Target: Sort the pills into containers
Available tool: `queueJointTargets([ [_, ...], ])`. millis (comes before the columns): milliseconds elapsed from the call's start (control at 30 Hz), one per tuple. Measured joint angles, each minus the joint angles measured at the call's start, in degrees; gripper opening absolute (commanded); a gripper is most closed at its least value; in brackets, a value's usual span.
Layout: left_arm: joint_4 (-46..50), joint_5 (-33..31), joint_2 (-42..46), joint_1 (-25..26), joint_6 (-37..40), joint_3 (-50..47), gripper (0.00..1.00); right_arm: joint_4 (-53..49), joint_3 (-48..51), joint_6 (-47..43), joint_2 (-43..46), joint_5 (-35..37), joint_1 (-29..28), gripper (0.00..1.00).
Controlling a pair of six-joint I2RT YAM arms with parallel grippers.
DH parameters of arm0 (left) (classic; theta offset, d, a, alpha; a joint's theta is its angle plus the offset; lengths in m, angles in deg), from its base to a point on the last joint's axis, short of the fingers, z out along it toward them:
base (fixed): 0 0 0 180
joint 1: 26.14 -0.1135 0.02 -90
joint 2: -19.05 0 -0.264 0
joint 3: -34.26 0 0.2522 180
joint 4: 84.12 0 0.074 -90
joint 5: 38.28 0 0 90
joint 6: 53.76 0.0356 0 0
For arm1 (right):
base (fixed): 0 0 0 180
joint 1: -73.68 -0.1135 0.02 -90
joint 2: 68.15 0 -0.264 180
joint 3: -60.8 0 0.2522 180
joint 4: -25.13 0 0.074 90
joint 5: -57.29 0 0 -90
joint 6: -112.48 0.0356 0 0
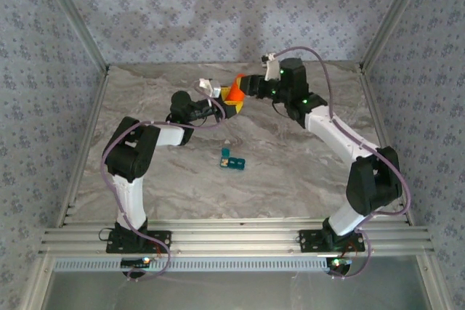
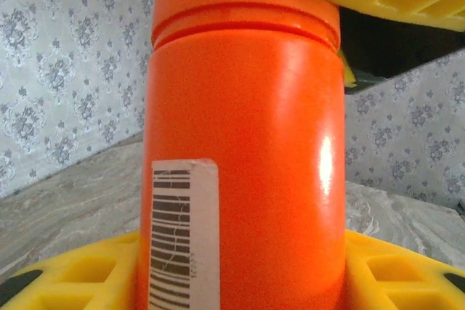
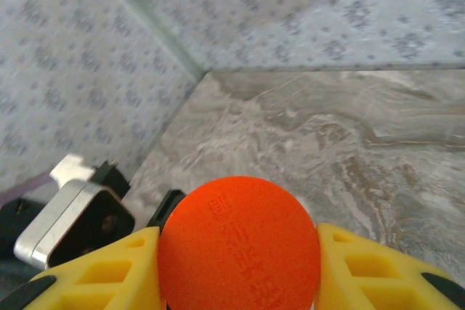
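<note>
Left hand, arm stretched forward, grips the orange bottle; right hand clamps its cap

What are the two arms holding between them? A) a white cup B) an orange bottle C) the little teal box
B: the orange bottle stands between the left fingers, the right fingers flank its cap; the teal box lies apart on the table.

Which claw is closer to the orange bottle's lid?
Right. The right claw grips the lid itself; the left claw holds the bottle by its body, farther from it.
</note>
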Motion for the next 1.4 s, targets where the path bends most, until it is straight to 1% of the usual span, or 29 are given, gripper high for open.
queueJointTargets([
  [67, 0.1, 0.3, 0.0, -0.2, 0.0, -0.1, 0.0, 1.9, 1.8, 4.0, 1.1, 8.4, -2.9, 0.27],
  [167, 0.0, 0.3, 0.0, -0.3, 0.0, -0.1, 0.0, 3.9, 3.2, 8.6, 1.7, 17.2, -5.9, 0.27],
  [233, 0.2, 0.2, 0.0, -0.3, 0.0, -0.1, 0.0, 4.3, 3.4, 10.8, 1.7, 20.2, -6.8, 0.27],
  [300, 0.3, 0.2, 0.0, -0.3, -0.3, -0.1, 0.0, 4.3, 3.5, 12.5, 1.7, 21.6, -7.0, 0.29],
  [367, 0.3, 0.2, 0.0, -0.3, -0.5, -0.1, 0.0, 4.2, 3.5, 13.2, 1.7, 21.6, -7.0, 0.37],
  [400, 0.4, 0.2, 0.0, -0.3, -0.6, -0.1, 0.0, 4.1, 3.4, 13.4, 1.7, 21.5, -7.0, 0.44],
  [433, 0.4, 0.2, 0.0, -0.3, -0.6, -0.1, 0.0, 4.0, 3.4, 13.4, 1.7, 21.0, -6.7, 0.54],
  [467, 0.4, 0.2, 0.0, -0.2, -0.6, -0.1, 0.0, 3.9, 3.4, 13.5, 1.7, 20.0, -6.3, 0.61],
  [533, -0.1, 0.2, 0.0, 0.0, -0.7, 0.0, 0.0, 3.4, 3.3, 14.1, 1.7, 17.2, -5.6, 0.74],
  [633, -1.6, 0.2, 0.0, 0.6, -0.8, 0.3, 0.0, 2.1, 3.4, 12.9, 1.9, 13.3, -4.9, 0.81],
  [733, -2.4, 0.2, 0.0, 1.0, -0.9, 0.3, 0.0, 1.7, 5.1, 10.3, 4.2, 10.6, -4.1, 0.82],
  [833, -2.4, 0.2, 0.0, 1.0, -0.9, 0.3, 0.0, 1.9, 8.2, 6.8, 8.2, 8.6, -2.3, 0.82],
  [1000, -2.4, 0.2, 0.0, 0.9, -0.9, 0.3, 0.0, 2.6, 9.4, 1.3, 11.1, 3.0, 3.1, 0.8],
  [1100, -2.5, 0.2, 0.0, 0.9, -0.9, 0.3, 0.0, 1.9, 7.9, -1.9, 10.1, -2.0, 6.2, 0.77],
  [1167, -2.5, 0.2, 0.0, 0.9, -0.9, 0.3, 0.0, 0.4, 4.9, -4.2, 7.9, -5.3, 7.4, 0.72],
  [1300, -2.5, 0.2, 0.0, 0.9, -0.9, 0.3, 0.0, -2.5, -1.7, -8.0, 3.4, -10.6, 7.6, 0.69],
  [1400, -2.5, 0.2, 0.0, 0.9, -0.9, 0.3, 0.0, -4.2, -4.8, -10.0, 0.9, -13.6, 7.2, 0.66],
])
